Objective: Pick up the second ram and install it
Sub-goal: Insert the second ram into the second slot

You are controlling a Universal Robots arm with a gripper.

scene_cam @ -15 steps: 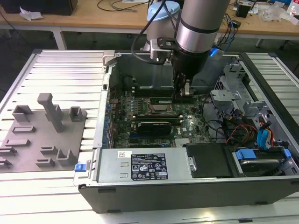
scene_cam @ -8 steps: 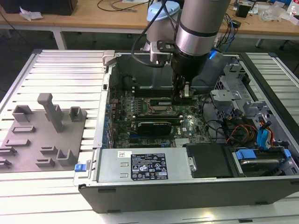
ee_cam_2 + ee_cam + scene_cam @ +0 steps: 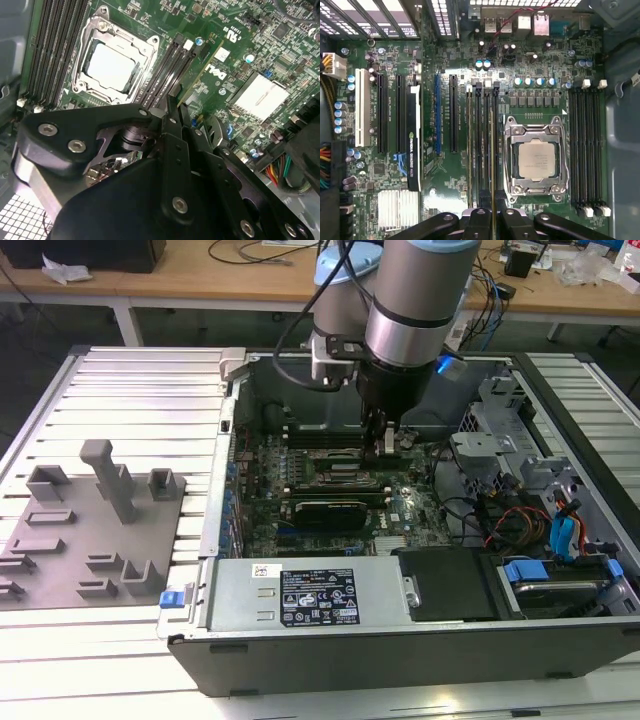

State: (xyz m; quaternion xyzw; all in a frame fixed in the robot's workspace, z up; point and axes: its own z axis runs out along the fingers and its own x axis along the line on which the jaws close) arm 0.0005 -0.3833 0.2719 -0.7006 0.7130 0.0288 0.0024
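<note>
We see the gripper (image 3: 493, 216) clamped on the second ram (image 3: 493, 150), held on edge over the black memory slots (image 3: 482, 145) just beside the CPU socket (image 3: 536, 159) on the motherboard (image 3: 445, 60).

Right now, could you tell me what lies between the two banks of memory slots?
The CPU socket lies between them, in the first wrist view. The pincer holds the second ram.

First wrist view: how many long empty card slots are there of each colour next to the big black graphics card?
White slot: 1
Blue slot: 1
Black slots: 3
Total: 5
</note>
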